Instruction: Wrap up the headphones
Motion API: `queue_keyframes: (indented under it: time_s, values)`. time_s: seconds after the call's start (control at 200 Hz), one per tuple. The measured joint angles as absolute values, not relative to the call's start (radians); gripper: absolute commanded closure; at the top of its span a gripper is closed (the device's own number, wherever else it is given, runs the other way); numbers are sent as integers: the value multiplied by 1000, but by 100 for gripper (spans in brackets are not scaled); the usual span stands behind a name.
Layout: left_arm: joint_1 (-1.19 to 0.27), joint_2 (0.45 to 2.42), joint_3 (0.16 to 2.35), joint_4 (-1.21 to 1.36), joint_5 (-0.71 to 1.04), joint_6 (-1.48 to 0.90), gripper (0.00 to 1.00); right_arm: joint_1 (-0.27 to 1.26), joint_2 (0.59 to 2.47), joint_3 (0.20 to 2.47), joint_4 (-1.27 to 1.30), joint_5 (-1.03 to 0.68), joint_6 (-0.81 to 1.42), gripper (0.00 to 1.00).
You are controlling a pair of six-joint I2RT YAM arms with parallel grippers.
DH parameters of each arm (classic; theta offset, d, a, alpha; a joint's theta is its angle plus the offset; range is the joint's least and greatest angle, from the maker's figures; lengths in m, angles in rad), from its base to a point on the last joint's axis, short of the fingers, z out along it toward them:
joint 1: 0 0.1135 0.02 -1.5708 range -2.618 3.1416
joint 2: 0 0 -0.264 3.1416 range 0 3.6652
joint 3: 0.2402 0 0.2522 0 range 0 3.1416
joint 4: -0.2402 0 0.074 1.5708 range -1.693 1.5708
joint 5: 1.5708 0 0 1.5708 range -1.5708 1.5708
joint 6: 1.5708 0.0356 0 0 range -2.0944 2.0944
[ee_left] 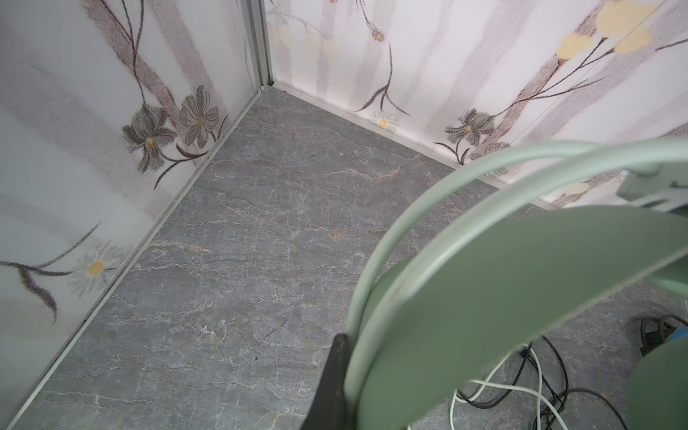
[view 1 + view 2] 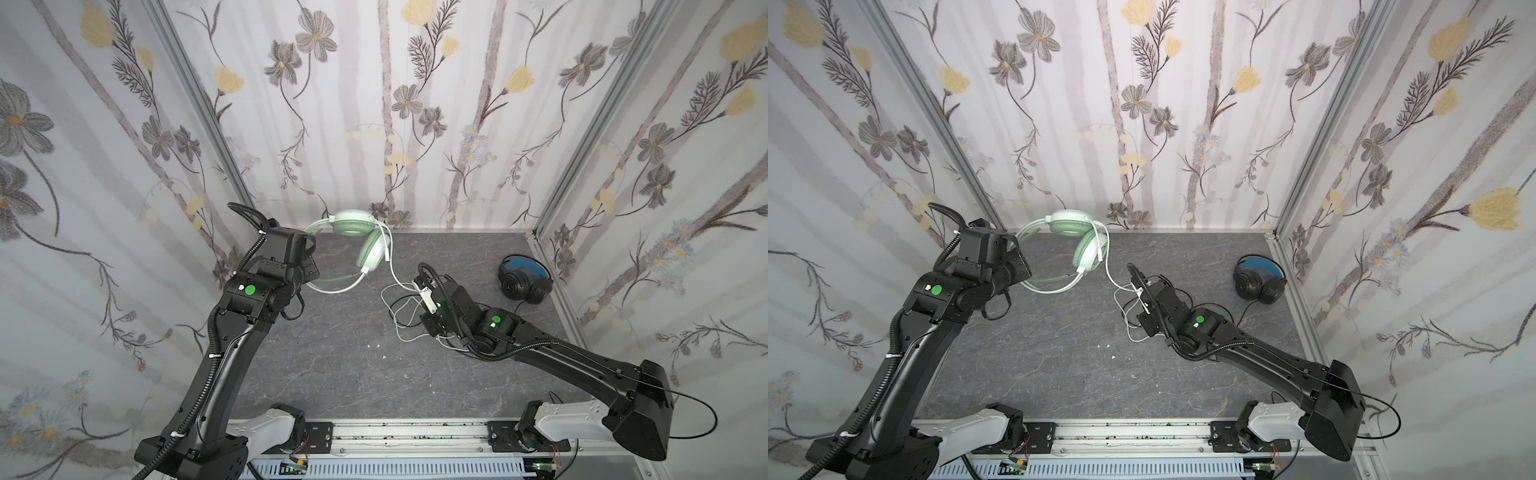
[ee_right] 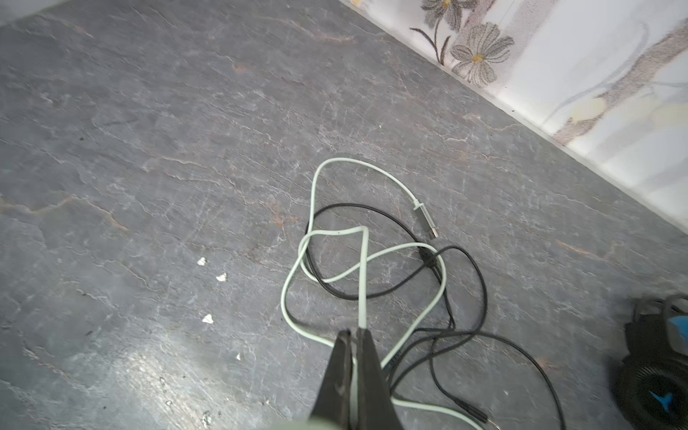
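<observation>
Two grips on at once, both given to the mint headset (image 2: 365,253). Starting nearest, on the bare front of the table (image 2: 332,374): only a few white scraps (image 3: 221,277), no bother to anyone. Just beyond, well above the table with the right gripper (image 3: 355,333), pinched tight on the pale cable (image 3: 363,279). Taken mid-run, probably to lift that strand clear and feed it round the headset. Tricky, though: looped over and under the black cable (image 3: 480,283) in one loose tangle, pale plug (image 3: 426,219) loose on the table beside it. Worth drawing up gently, or risk dragging the black cable along too. Across to the left gripper (image 2: 311,272) now, clamped on the mint headband (image 1: 521,279); just one finger (image 1: 335,372) showing in the wrist view, right against the band's edge. Reads as an anchor hold, steadying the headset as a firm core for winding. Both earcups bunched together close to the back wall, linked by that pale cable straight down to the right gripper. Farthest off, parked in the rear right corner: the black headset (image 2: 525,282), untouched, well apart from both grippers. No turns laid yet by the look of it; early going.
</observation>
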State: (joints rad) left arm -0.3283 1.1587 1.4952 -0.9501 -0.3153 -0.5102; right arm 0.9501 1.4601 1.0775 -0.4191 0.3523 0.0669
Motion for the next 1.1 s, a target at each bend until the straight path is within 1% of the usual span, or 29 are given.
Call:
queue_keyframes:
  time_s: [0.12,0.375,0.565,0.699,0.879,1.099]
  values:
    - [-329,1142,1452,-913,-331,-528,100,1004,1489,1139,-506,426,59,100]
    - [-336,1131,1377,-899,-380,-542,100,1094,1549,1265,-595,501,48,100]
    - [-353,1135,1361,-878,-414,-520,100,1129,1576,1357,-645,538,32,100]
    - [-374,1137,1344,-864,-422,-459,100,1134,1584,1441,-680,556,11,100]
    - [-388,1129,1319,-834,-380,-317,100,1133,1622,1576,-732,580,-60,100]
    - [-400,1105,1286,-795,-234,-142,100,1095,1659,1710,-811,613,-176,100]
